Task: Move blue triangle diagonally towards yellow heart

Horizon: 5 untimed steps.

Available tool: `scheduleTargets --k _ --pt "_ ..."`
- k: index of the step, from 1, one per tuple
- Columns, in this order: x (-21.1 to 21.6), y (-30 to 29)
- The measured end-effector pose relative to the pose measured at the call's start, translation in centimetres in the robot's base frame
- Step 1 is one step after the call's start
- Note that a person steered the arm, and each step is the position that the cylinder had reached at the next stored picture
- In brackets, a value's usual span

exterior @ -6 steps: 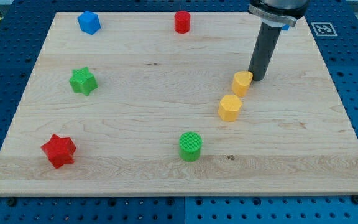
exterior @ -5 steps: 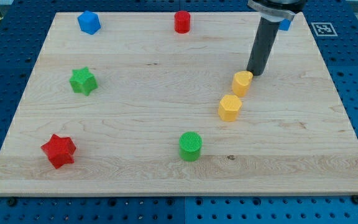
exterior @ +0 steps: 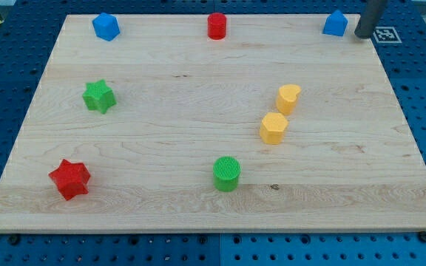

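blue triangle (exterior: pixel 335 24) is sitting at the board's top right corner with my tip (exterior: pixel 362 35), a bare rod with no pincer to open or close, hovering just beside its right, risking a glancing push that is missing the yellow heart (exterior: pixel 288 97).

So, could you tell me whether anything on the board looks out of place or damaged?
Nothing stands out. All eight blocks sit flat and intact on the wooden board. My tip is just to the view's right of the blue triangle block, near the board's top right corner.
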<state>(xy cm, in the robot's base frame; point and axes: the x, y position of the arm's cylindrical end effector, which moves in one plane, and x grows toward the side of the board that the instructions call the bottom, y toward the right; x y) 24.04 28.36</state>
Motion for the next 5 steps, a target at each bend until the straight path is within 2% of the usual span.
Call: scheduleTargets --k 1,2,3,5 --pt "-3.1 -1.0" --pt "-3.9 -5.1" --pt "-3.9 -6.0" --pt "-3.7 -1.3"
